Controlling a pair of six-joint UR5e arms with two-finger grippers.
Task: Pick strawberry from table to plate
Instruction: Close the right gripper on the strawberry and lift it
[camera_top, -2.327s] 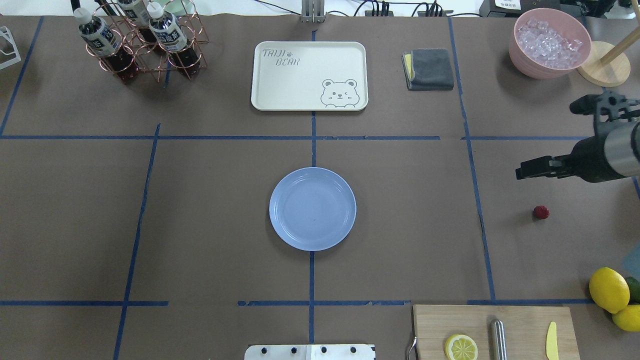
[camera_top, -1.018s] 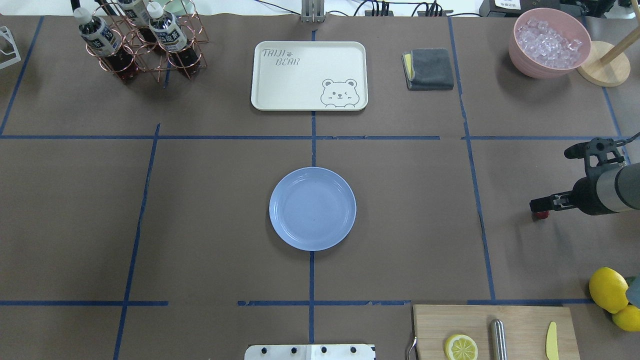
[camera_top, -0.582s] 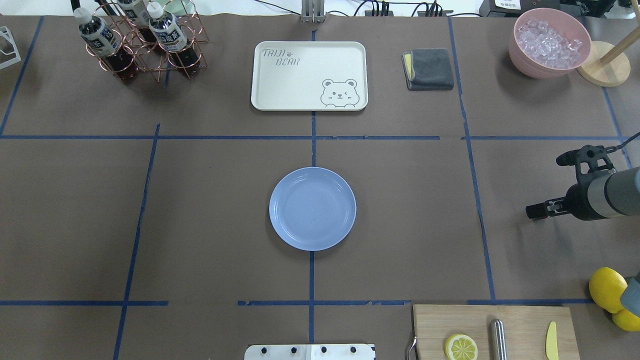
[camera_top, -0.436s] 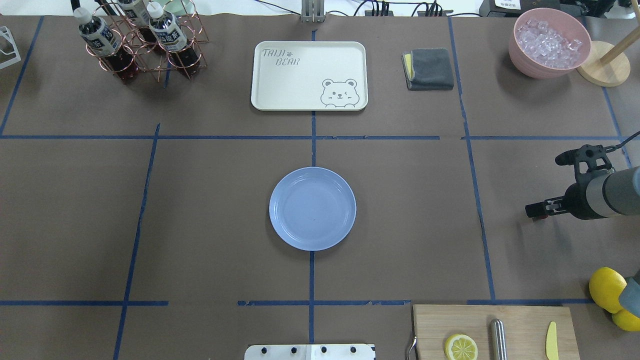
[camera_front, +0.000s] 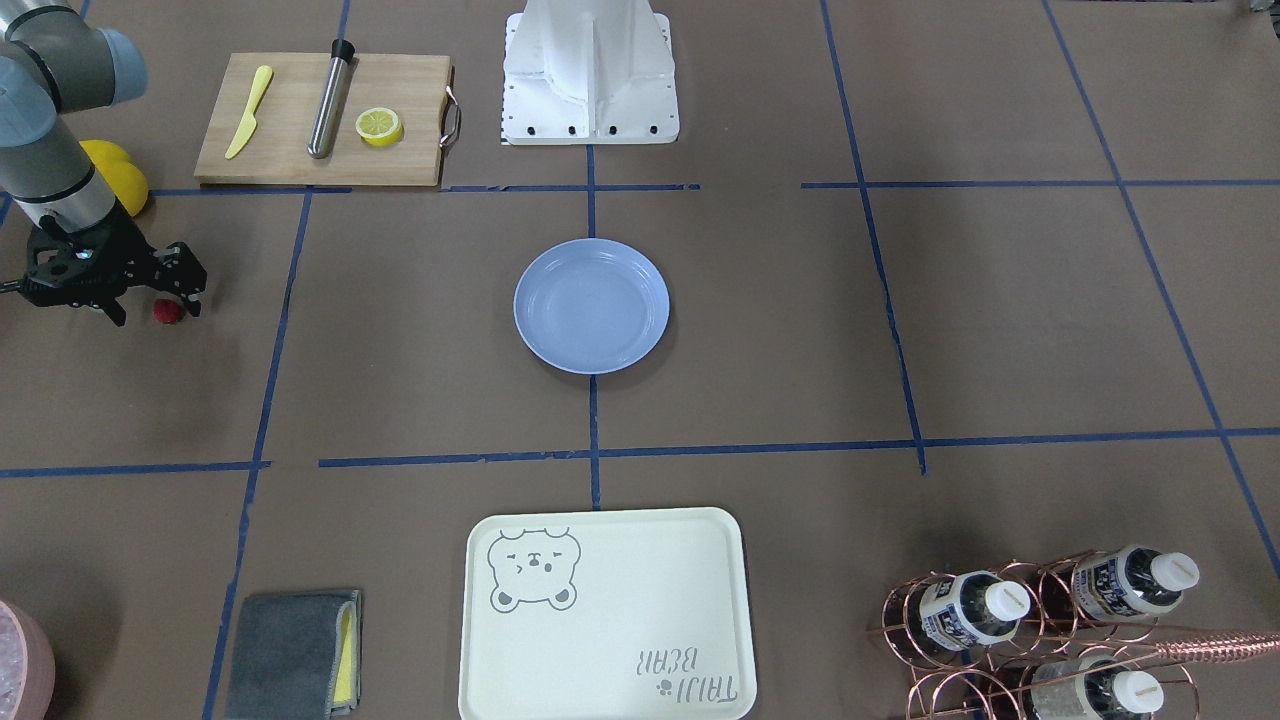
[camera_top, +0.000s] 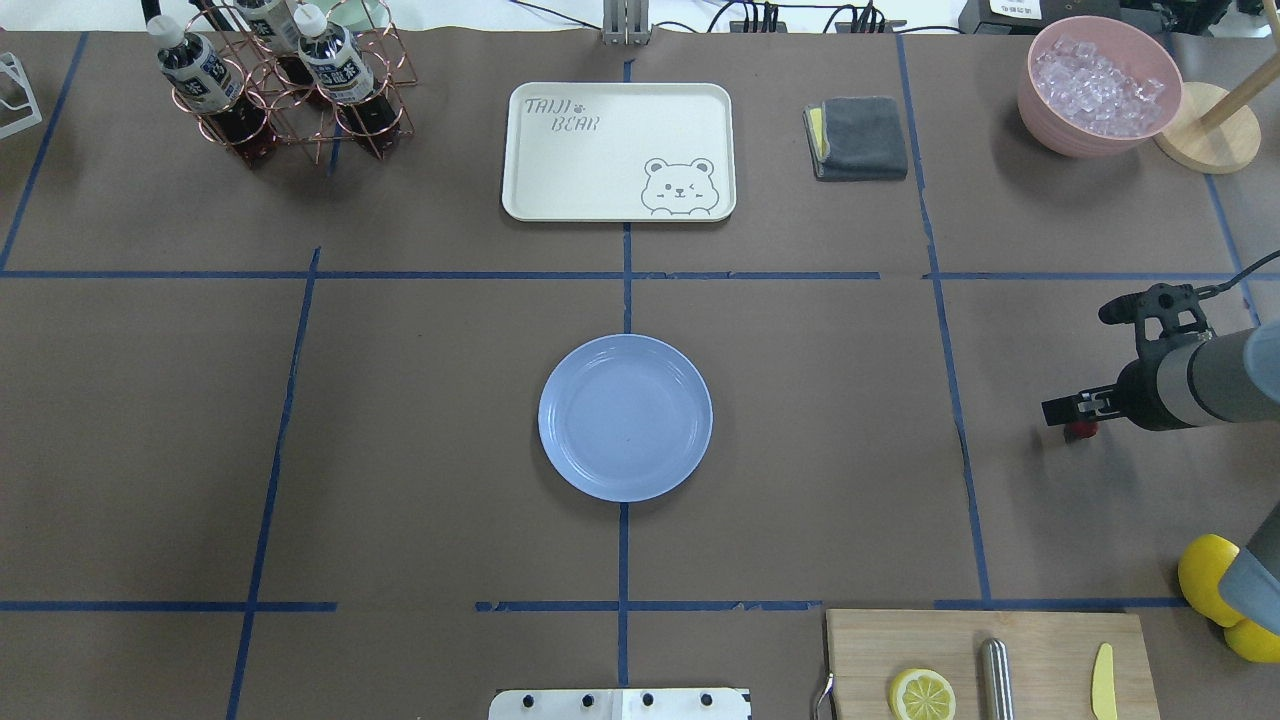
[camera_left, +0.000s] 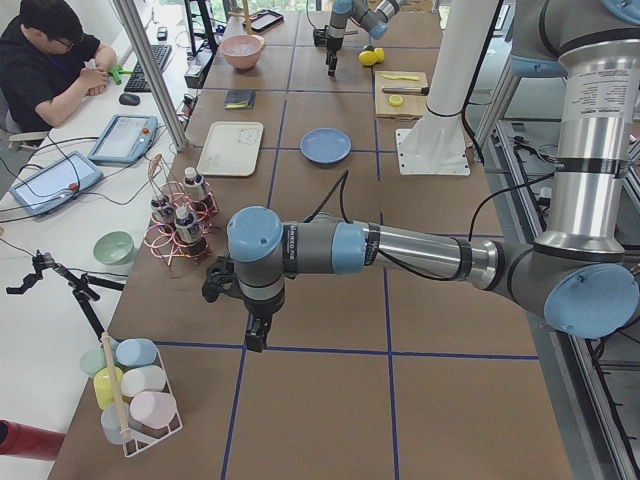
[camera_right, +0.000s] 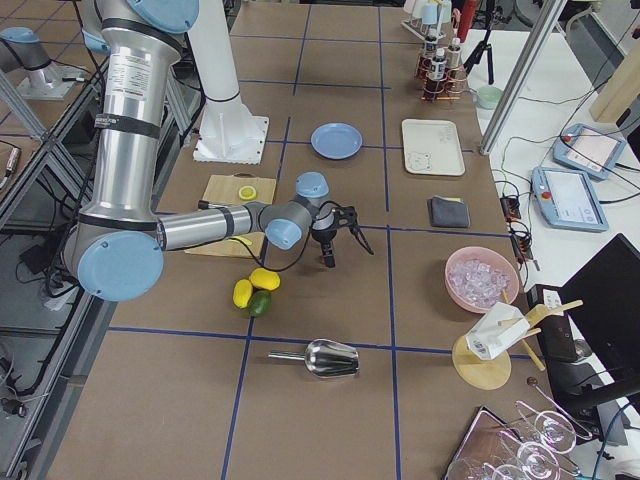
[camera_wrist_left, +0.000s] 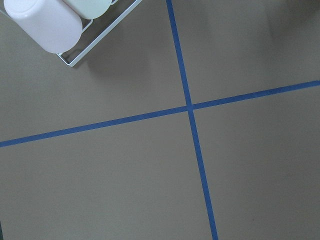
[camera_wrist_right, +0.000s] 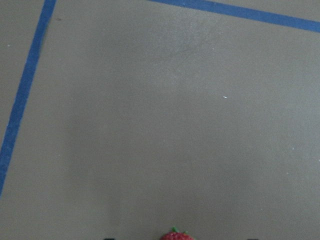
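Right claw (camera_top: 1072, 418) over strawberry (camera_top: 1079, 431), berry half hidden, grip unclear

The right gripper (camera_front: 152, 306), earlier raised on the far side of the strawberry (camera_front: 167, 312), is lowering to tabletop (camera_front: 400, 330) level and straddling the strawberry.

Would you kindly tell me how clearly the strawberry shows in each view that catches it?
Right wrist view: the strawberry is cropped by the bottom edge, only its top showing, slightly soft. Overhead view: tiny, partly covered by the right arm. Front-facing view: a small but clear red dot, evenly lit.
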